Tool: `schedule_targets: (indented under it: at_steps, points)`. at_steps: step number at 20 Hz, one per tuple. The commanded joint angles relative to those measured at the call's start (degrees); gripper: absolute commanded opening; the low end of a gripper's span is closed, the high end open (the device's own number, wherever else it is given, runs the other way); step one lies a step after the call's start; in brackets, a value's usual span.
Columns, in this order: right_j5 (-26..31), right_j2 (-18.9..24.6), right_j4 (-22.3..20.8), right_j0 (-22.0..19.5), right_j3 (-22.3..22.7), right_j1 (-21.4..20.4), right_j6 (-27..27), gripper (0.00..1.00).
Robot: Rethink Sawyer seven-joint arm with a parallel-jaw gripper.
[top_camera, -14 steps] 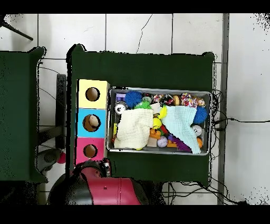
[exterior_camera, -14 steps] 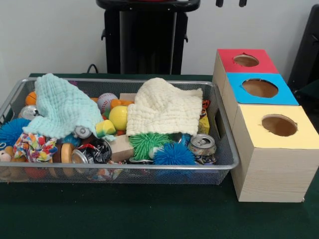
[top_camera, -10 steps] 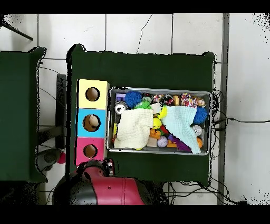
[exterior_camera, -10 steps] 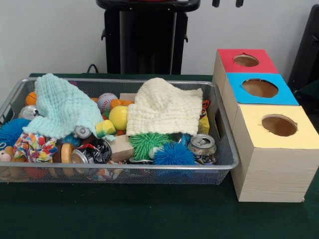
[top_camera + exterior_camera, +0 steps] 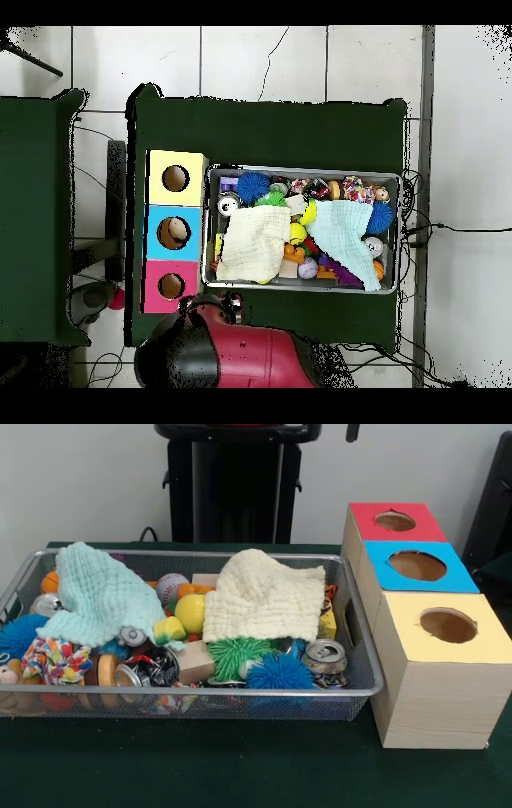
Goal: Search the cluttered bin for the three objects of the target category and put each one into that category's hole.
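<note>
bin (image 5: 364,664): 2 cloths (image 5: 264,596) | 3 boxes (image 5: 436,688) | 3 spiky balls (image 5: 278,674)

Front view: low, close, faces pedestal (image 5: 236,484) at 12 o'clock. Overhead view: high, straight down, robot base at 6 o'clock. Shared: wire bin (image 5: 364,664) (image 5: 212,225), three boxes.

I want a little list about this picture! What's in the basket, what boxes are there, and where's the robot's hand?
basket: silver wire mesh bin, full of toys and cans
cloths: mint cloth and cream cloth lying over the clutter
spiky balls: green, blue
can, near the boxes
boxes: red-topped, blue-topped, yellow-topped, in a row beside the bin
gripper, only a tip shows at the top edge
</note>
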Motion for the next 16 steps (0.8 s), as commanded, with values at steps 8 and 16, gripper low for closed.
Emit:
schedule_targets:
  at_steps: [8,16]
  points:
    - [-6.5,2.6,-9.5,-8.0,-6.3,8.1,0.3,1.0]
    - [-7.1,3.0,-15.7,-10.7,-11.9,11.8,-0.8,1.0]
